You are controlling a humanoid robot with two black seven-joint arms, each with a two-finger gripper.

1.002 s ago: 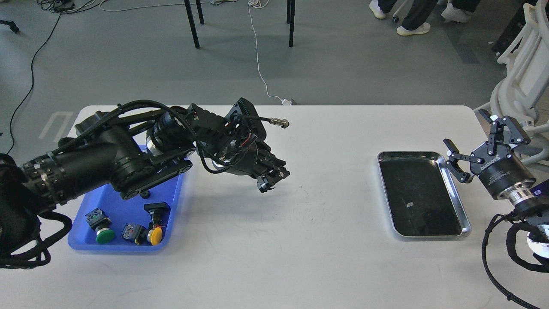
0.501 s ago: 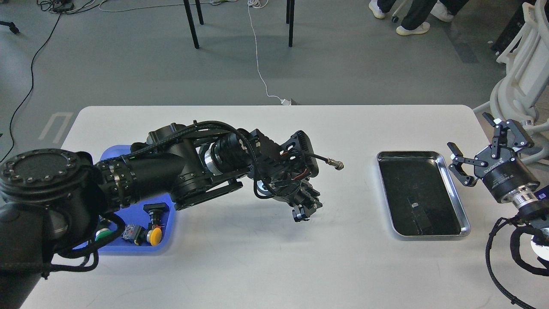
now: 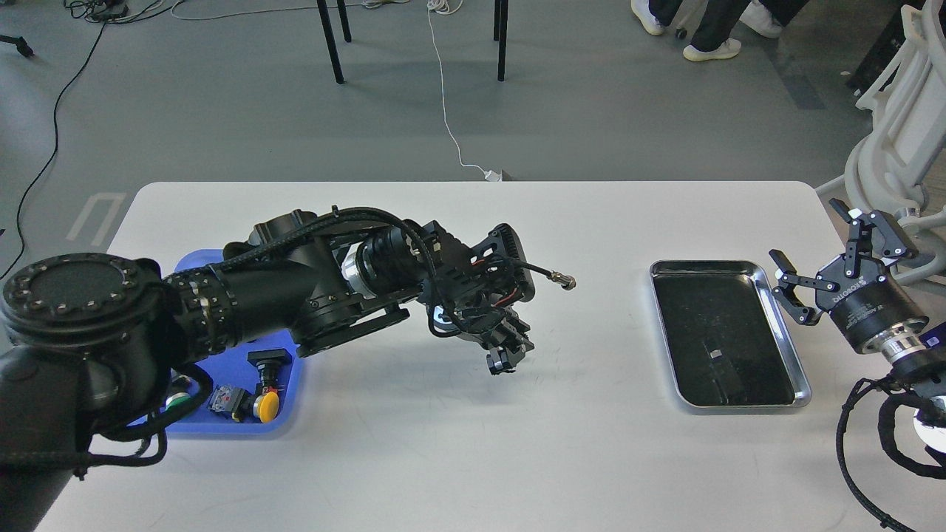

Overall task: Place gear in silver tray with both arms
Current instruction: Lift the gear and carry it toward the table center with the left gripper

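The silver tray [image 3: 782, 324] lies on the right side of the white table, its dark bottom bare but for a small light-coloured piece. My left gripper [image 3: 502, 360] hangs over the middle of the table, pointing down, well left of the tray. Its fingers are closed on a small dark gear [image 3: 499, 363], which is mostly hidden between them. My right gripper [image 3: 813, 247] is open and empty, hovering just past the tray's right rim near its far corner.
A blue plastic tray [image 3: 292, 384] at the left holds push buttons with yellow [image 3: 267, 406] and green caps, partly hidden by my left arm. A cable plug [image 3: 565, 281] sticks out from my left wrist. A white frame stands off the table's right edge.
Over the second my left gripper swung from beside the blue tray right toward the table's middle, then drew back slightly left. My right gripper barely shifted and stays open.
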